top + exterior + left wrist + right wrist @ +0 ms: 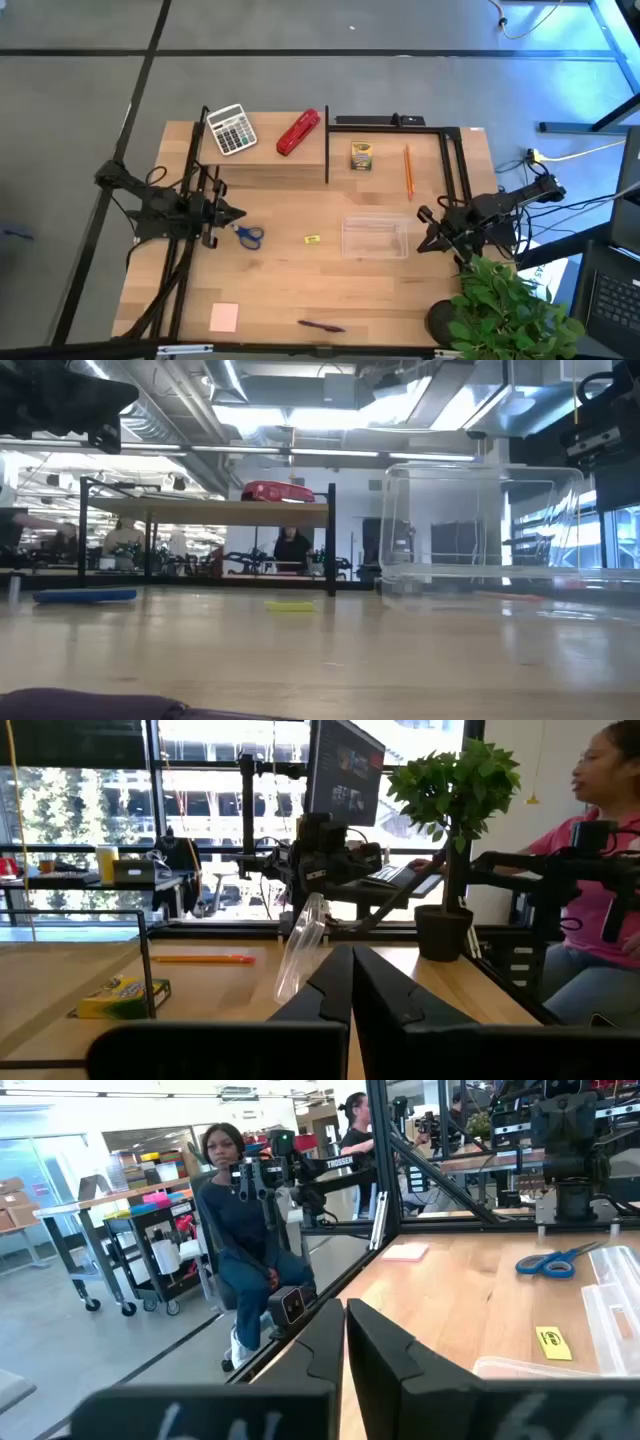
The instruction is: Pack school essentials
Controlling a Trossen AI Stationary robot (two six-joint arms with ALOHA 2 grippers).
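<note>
Left pincer (232,213), clenched beside the blue-handled scissors (249,236), should spread before descending squarely; right pincer (424,214) waits clenched.

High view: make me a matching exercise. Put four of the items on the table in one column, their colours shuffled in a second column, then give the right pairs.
Things:
1. scissors
2. sticky-note pad
3. stapler
4. pencil

Colours:
A. orange
B. pink
C. blue handles
D. red

Pairs: 1-C, 2-B, 3-D, 4-A.
</note>
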